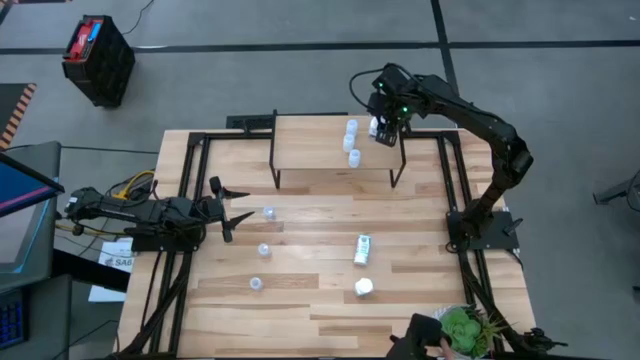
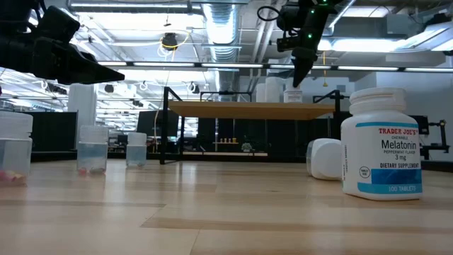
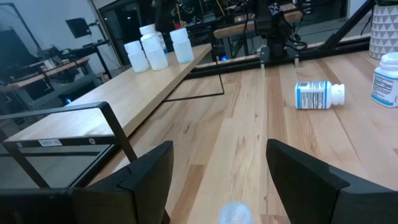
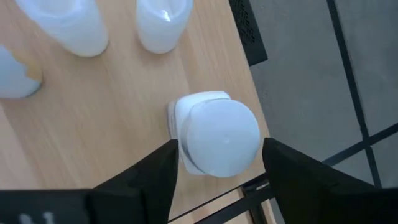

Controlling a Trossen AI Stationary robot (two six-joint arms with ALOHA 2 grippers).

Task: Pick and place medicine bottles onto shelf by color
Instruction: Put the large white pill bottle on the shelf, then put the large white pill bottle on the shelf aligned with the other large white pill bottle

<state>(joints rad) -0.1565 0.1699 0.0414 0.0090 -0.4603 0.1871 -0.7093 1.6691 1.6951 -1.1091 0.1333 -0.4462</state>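
Note:
The shelf [image 1: 320, 150] stands at the table's far middle. Three pale-blue bottles [image 1: 351, 142] stand in a row on its right half. A white bottle [image 4: 217, 134] stands upright on the shelf's right end. My right gripper [image 1: 386, 132] is open just above it, fingers on either side of its cap, a fingertip overlapping it in the low view [image 2: 295, 74]. My left gripper [image 1: 228, 210] is open and empty at the table's left, near a pale-blue bottle [image 1: 268, 213]. Two more pale-blue bottles [image 1: 264, 250] [image 1: 256, 284] stand on the table.
One white bottle [image 1: 362, 250] lies on its side at the table's middle right; another [image 1: 364, 288] stands upright nearer the front. A green potted plant [image 1: 468, 330] sits at the near right corner. The shelf's left half [image 1: 300, 145] is bare.

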